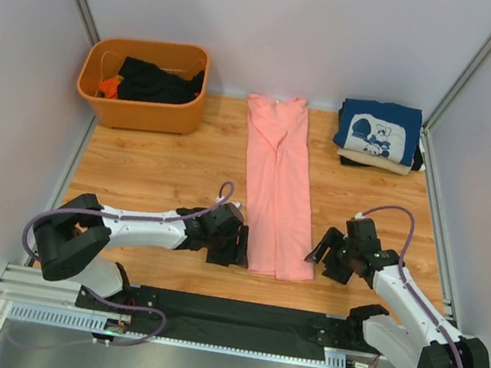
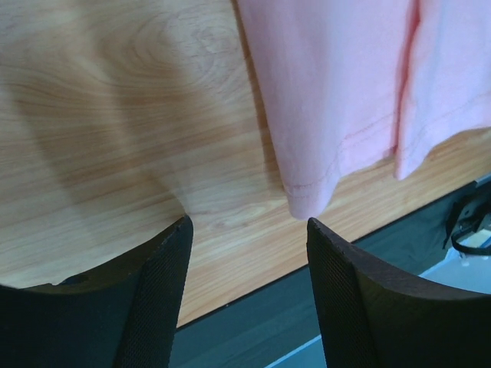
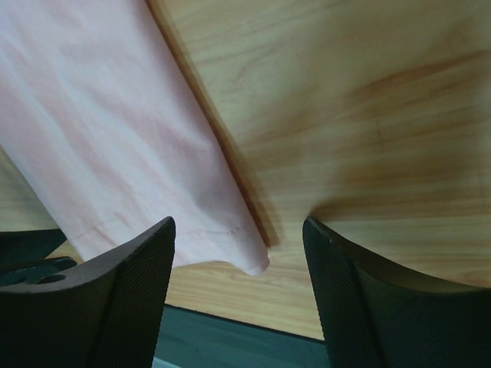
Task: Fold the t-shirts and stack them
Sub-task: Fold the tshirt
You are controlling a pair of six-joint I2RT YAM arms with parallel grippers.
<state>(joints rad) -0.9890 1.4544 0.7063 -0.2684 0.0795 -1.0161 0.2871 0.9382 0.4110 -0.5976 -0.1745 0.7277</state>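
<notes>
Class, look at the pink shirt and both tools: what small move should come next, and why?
Probably ease the left tool and right tool in onto the pink shirt's near hem corners, then close. Both stand open beside those corners, gripping nothing.

Orange tub [image 1: 141, 114] at far left corner, wooden table [image 1: 156, 171]
</notes>
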